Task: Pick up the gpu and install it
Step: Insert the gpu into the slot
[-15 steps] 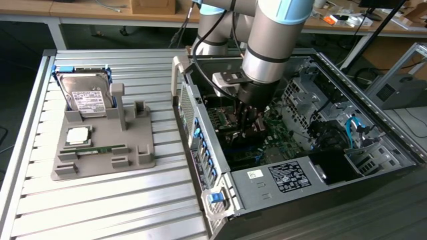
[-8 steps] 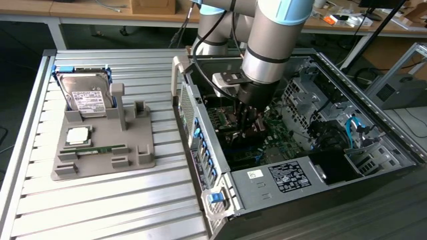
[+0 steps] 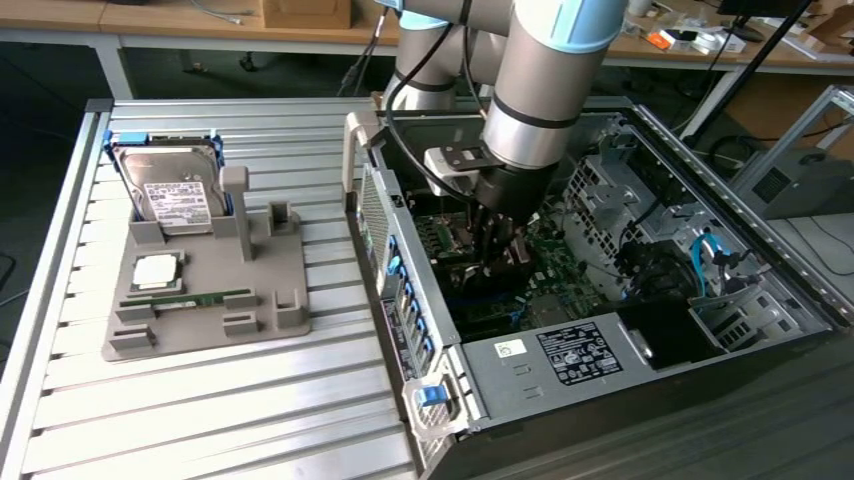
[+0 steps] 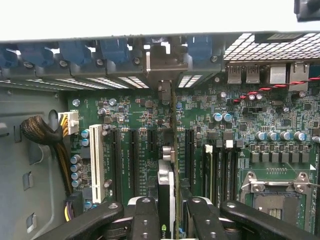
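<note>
The open computer case (image 3: pixel 601 300) takes up the exterior view's right half, and the arm reaches down into it. Inside it lies the motherboard (image 4: pixel 150 112), with long black expansion slots (image 4: pixel 134 160) running side by side and a white slot (image 4: pixel 96 162) beside them. The gripper (image 4: pixel 167 215) hangs just above that board, its fingers (image 4: pixel 145 217) partly closed and pinching the gpu (image 4: pixel 166 192) edge-on — the card stands upright between them, over a black slot, its bracket end toward the case's rear wall (image 4: pixel 160 62).

The risk, as I judge it: the card's edge looks in line with its slot, but pressing down could still jam it on the slot wall or bend the bracket against the rear openings. A bundle of sleeved cables (image 4: pixel 42 132) sits near the white slot, apart from the card. Outside the case, the grey parts holder (image 3: pixel 200 290) carries the hard drive (image 3: pixel 171 190) and a RAM stick (image 3: pixel 187 298) — neither obstructs.
</note>
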